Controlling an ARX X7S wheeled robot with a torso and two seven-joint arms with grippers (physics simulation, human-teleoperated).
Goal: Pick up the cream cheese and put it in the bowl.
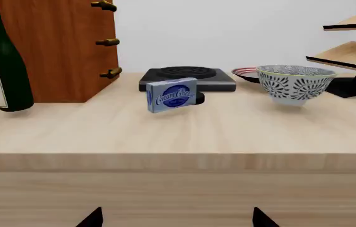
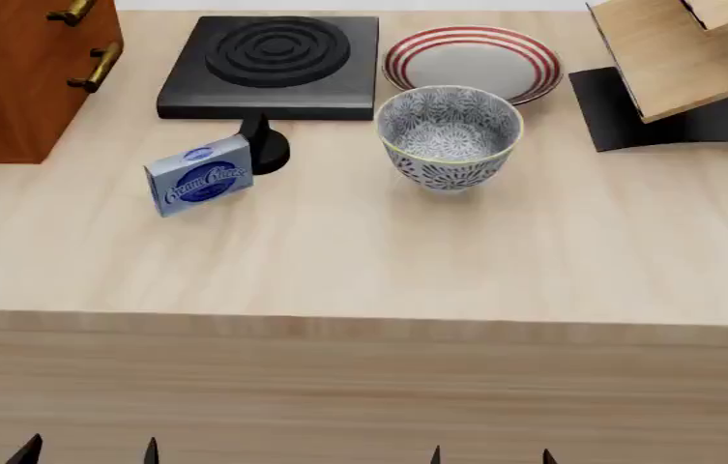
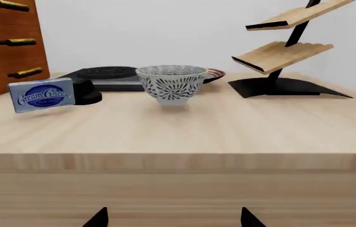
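The cheese (image 2: 201, 176) stands on edge on the table (image 2: 364, 261), left of the bowl (image 2: 449, 135), long axis roughly crosswise. The left gripper (image 2: 86, 450) is nearer than the right gripper (image 2: 490, 454) (both spread, holding nothing, short of the table).

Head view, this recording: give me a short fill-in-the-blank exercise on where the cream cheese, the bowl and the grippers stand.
1. The cream cheese stands on its edge in front of the black ____.
2. The bowl sits right in front of the red-ringed ____.
3. The inside of the bowl is ____.
4. The left gripper and the right gripper are both ____, holding nothing.

Missing words: stove; plate; empty; open
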